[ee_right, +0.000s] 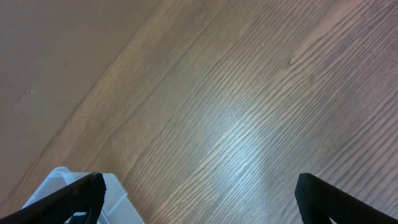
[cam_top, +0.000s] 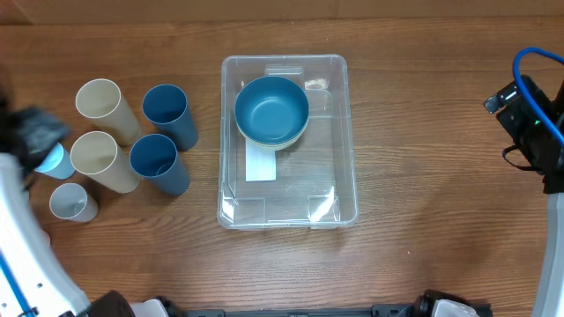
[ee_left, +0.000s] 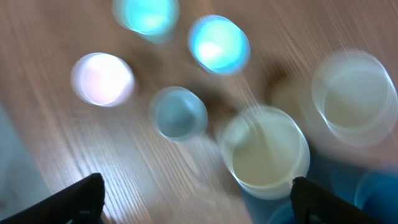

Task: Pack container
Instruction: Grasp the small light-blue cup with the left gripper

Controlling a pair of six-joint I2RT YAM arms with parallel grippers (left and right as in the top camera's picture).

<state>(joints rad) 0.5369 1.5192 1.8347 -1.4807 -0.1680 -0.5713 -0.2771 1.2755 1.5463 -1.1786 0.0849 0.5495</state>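
The container (cam_top: 342,172) sits at the centre of the overhead frame on the wooden table (cam_top: 441,176). It is a large clear plastic bin, rectangular with rounded corners, its long side running from the top towards the bottom of the frame; its walls and base are see-through, so the wood grain shows beneath. A white rectangular label (cam_top: 262,165) lies on the base near the middle; any print on it is too small to read. Moulded ridges catch the light at the two lower corners. A round blue bowl (cam_top: 271,110) rests inside the upper half of the container, its rim covering the label's top edge.

In the left part of the frame, well apart from the container, cups stand in a cluster: two cream cups (cam_top: 104,106), two dark blue cups (cam_top: 167,114), a small light blue cup (cam_top: 58,164) and a small white cup (cam_top: 72,202).

The left claw (ee_left: 198,199) hangs over these cups, its dark fingers (ee_left: 81,199) spread wide to the lower corners of the blurred left wrist frame. The right claw (ee_right: 199,199) is spread just as wide over bare table; a rounded corner of the container shows at the lower left of the right wrist frame.
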